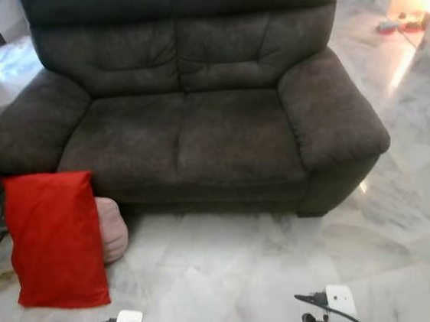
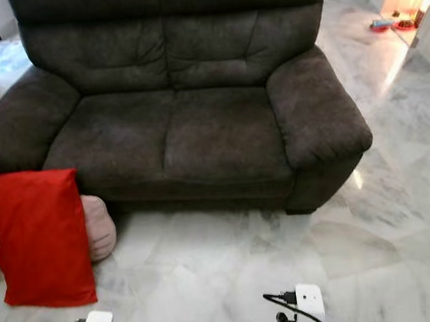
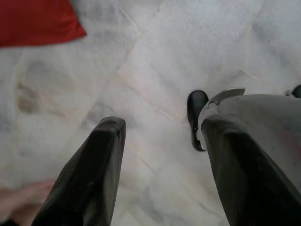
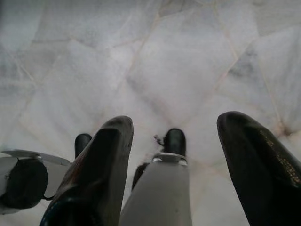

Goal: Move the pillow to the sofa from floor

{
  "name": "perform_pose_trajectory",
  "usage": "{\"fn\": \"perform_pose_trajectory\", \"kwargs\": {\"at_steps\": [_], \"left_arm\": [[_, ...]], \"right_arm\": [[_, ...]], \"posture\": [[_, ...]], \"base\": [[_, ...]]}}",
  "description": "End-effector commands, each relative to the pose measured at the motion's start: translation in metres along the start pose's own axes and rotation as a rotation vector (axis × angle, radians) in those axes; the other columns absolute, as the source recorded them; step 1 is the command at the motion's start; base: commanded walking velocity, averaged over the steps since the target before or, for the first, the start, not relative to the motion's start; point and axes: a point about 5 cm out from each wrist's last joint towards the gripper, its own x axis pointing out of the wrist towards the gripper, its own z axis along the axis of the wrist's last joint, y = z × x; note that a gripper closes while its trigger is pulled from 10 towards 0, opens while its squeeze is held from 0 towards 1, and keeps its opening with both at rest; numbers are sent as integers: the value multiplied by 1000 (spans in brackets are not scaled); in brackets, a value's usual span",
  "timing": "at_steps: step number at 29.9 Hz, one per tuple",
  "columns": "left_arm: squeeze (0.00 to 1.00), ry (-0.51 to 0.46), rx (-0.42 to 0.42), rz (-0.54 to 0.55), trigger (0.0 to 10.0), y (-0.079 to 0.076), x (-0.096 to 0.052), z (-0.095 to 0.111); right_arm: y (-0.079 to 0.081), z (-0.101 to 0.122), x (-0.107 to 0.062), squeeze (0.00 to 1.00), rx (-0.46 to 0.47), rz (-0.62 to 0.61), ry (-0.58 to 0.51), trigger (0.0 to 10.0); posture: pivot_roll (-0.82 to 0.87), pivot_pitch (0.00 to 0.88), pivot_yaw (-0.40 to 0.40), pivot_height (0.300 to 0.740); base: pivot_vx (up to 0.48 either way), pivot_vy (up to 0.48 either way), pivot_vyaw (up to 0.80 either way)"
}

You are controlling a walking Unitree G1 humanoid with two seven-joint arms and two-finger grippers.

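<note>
Red pillow [image 1: 55, 238] stands upright on the floor [image 1: 273, 270], leaning at the sofa's [image 1: 197, 132] front left corner below the left armrest [image 1: 31, 126]; a second, pinkish cushion [image 1: 112, 228] sits just behind it, touching. Both arms hang low, nothing grasped. Left end effector [image 3: 162, 174] has its fingers spread wide with only marble between them, red pillow edge near in the wrist view; right end effector [image 4: 174, 165] is likewise wide open over bare floor. Step in hand looks like the approach, so you need to turn and step left until the pillow is centred before you, then bend. Take it at the top edge or pinch a corner deep, since a soft stuffed pillow will likely squash and slip from a shallow grip; using both end effectors on opposite sides would probably hold better. Don't catch the pink cushion with it. Lift clear of the seat front before swinging over. Pillow cover is plain smooth red fabric, rectangular, plump. Sofa is dark brown, fuzzy suede-like cloth, two seats, fat rounded arms, cushions flat enough to set it on. Floor is glossy pale marble, probably slick underfoot.
</note>
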Motion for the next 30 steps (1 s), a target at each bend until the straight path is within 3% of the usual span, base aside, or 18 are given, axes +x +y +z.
{"fn": "perform_pose_trajectory", "kwargs": {"at_steps": [1, 30], "left_arm": [[0, 20, 1, 13, 10000, 6, -1, -3], [0, 22, 3, 15, 10000, 6, -1, -3]], "right_arm": [[4, -6, 0, 0, -1, 10, 23, 10000], [5, -5, 0, 0, 3, 21, 7, 10000]], "posture": [[103, 69, -5, 740], [110, 69, -3, 740]], "base": [[0, 480, -494], [0, 480, -34]]}}
